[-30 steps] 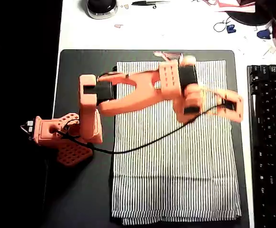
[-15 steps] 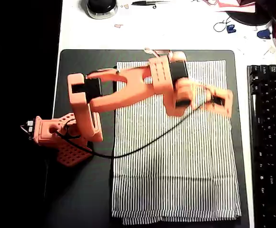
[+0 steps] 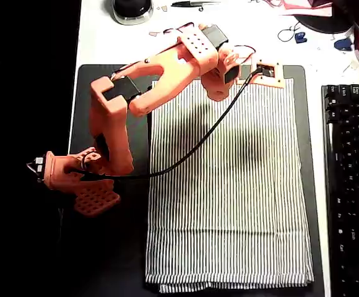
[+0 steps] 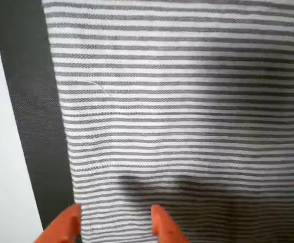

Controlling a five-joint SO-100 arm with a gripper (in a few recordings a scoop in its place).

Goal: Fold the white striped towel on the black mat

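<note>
The white striped towel (image 3: 229,204) lies spread flat on the black mat (image 3: 105,260), with a small fold along its bottom hem. My orange gripper (image 3: 268,72) hovers at the towel's top edge, near its middle. In the wrist view the gripper (image 4: 115,224) is open, its two orange fingertips (image 4: 161,223) apart just above the towel (image 4: 187,101) close to its edge. A strip of the mat (image 4: 30,101) runs alongside that edge. Nothing is held between the fingers.
A black keyboard (image 3: 350,185) lies to the right of the mat. The arm's base (image 3: 80,176) stands on the mat's left side, and its black cable (image 3: 192,154) crosses the towel. A round black object (image 3: 132,8) and small clutter sit on the white desk above.
The arm has swung from the towel's upper right area up to its top edge. The gripper now sits around the middle of that edge.
</note>
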